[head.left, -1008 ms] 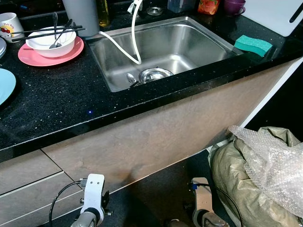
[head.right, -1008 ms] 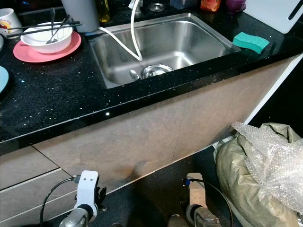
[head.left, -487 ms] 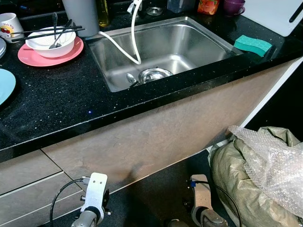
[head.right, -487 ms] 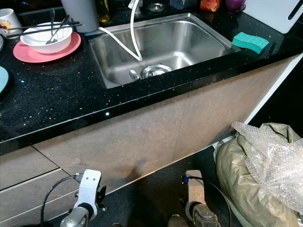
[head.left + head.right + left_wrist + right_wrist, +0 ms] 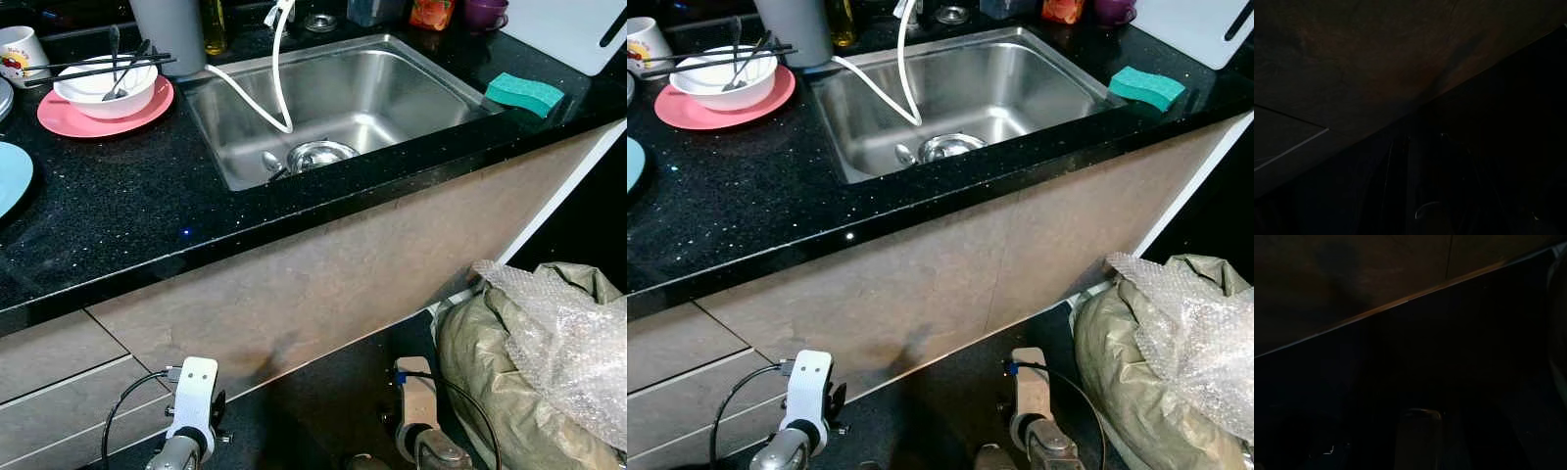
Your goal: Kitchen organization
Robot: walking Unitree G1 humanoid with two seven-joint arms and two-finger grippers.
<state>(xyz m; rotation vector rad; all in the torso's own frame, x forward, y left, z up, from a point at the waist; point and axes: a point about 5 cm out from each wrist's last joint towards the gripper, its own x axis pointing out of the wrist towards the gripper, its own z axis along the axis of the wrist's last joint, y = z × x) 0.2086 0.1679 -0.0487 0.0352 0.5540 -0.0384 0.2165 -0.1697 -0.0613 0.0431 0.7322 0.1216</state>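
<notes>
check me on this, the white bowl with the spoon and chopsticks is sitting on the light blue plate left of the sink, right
Not quite. The white bowl with the spoon and chopsticks sits on the pink plate, left of the sink. The light blue plate lies apart, nearer the counter's front edge, with nothing on its visible part. The left eye view shows this.

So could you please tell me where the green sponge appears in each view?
Left eye view: sponge upper right, on the counter right of the sink.
Right eye view: sponge upper right, again beside the sink's right rim.
Left wrist view: too dark to make out.
Right wrist view: too dark to make out.
Shared landmark: the sink.
</notes>
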